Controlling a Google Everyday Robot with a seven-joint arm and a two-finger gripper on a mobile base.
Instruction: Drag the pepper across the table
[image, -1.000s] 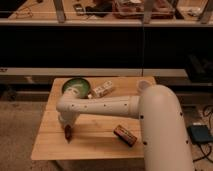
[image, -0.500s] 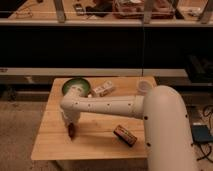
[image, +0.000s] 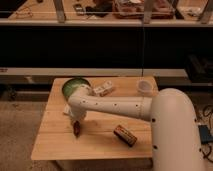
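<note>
The pepper is a small dark red-brown slim thing held in my gripper at the left part of the light wooden table. My gripper comes down from the white arm and holds the pepper's upper end. The arm stretches from the lower right across the table's middle and hides part of the tabletop.
A green bowl stands at the back left. A small white box lies behind the arm, and a white cup stands at the back right. A dark rectangular box lies front right of the pepper. A dark shelf unit rises behind the table.
The gripper and the pepper under it have moved a short way to the right across the table. The other objects have not moved.
</note>
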